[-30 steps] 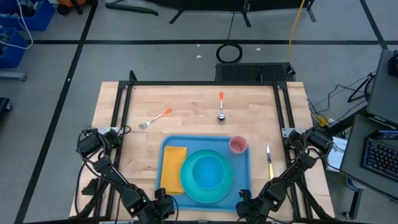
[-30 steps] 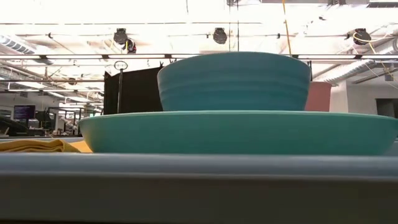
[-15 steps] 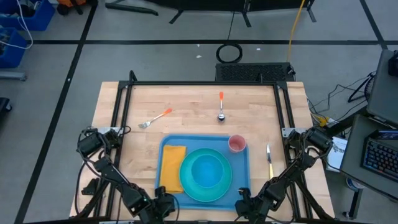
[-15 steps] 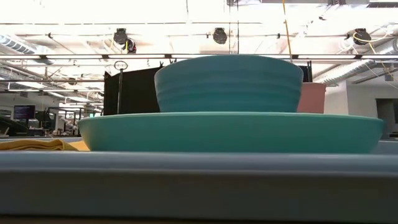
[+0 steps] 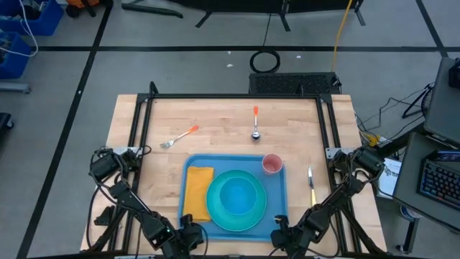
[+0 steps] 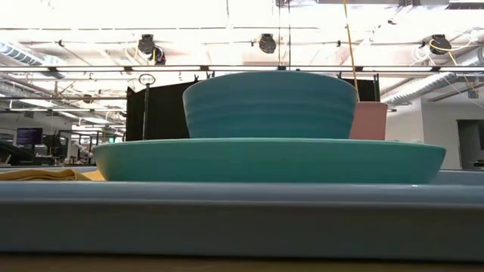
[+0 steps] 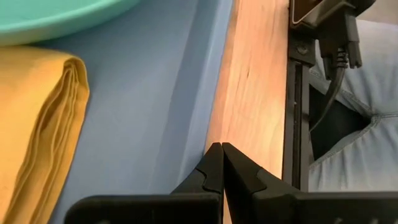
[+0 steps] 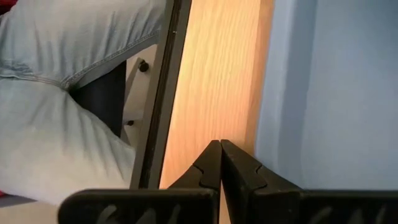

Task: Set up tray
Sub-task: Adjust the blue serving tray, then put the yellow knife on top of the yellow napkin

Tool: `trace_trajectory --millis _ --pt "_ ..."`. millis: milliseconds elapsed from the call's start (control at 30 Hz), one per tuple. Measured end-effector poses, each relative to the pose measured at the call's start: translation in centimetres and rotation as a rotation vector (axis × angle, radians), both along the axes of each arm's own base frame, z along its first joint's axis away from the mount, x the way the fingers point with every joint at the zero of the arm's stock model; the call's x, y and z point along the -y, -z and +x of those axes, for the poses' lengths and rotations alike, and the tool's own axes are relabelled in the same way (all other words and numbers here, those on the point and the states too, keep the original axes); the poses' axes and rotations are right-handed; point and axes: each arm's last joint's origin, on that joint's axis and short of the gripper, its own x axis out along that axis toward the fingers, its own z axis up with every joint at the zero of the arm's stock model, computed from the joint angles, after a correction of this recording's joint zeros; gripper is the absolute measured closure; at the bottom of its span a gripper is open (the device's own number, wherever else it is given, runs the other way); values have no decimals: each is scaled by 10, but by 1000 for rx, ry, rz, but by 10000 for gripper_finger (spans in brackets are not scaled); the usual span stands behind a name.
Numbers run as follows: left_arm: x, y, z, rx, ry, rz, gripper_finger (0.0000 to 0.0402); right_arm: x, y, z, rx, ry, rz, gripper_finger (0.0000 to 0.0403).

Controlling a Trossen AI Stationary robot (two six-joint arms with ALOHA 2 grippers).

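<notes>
Your tray [image 5: 280, 198] sits in the lower centre of the high view, near the table's [image 5: 215, 119] bottom edge. It carries a folded yellow napkin [image 5: 195, 193] on its left, a teal plate [image 5: 237, 201] with a bowl [image 5: 237, 196] in the middle, and a pink cup [image 5: 272, 163] at its upper right corner. Your left gripper [image 7: 221, 163] is at the tray's lower left corner, fingers pressed together on the rim's outer edge. Your right gripper [image 8: 220, 160] mirrors it at the lower right corner, fingers likewise pressed together. A fork [image 5: 180, 137], spoon [image 5: 255, 122] and knife [image 5: 311, 185] lie off the tray.
</notes>
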Motion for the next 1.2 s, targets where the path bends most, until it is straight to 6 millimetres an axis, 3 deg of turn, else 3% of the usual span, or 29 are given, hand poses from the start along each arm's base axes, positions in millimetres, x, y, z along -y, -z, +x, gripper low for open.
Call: trace_trajectory --millis 467,667,967,1133,1200 --pt "10 -9 4 166 63 20 391 -7 -34 0 35 -117 215 392" --pt "14 -18 -1 306 21 134 387 1 -55 -8 71 -19 185 360" --pt "16 -50 -21 576 -182 359 356 16 -94 -32 218 164 66 292" --pt "16 -62 -32 682 -285 484 357 33 -108 -49 314 324 -57 286" --pt "16 -64 -34 705 -316 507 356 32 -110 -51 347 334 -20 288"
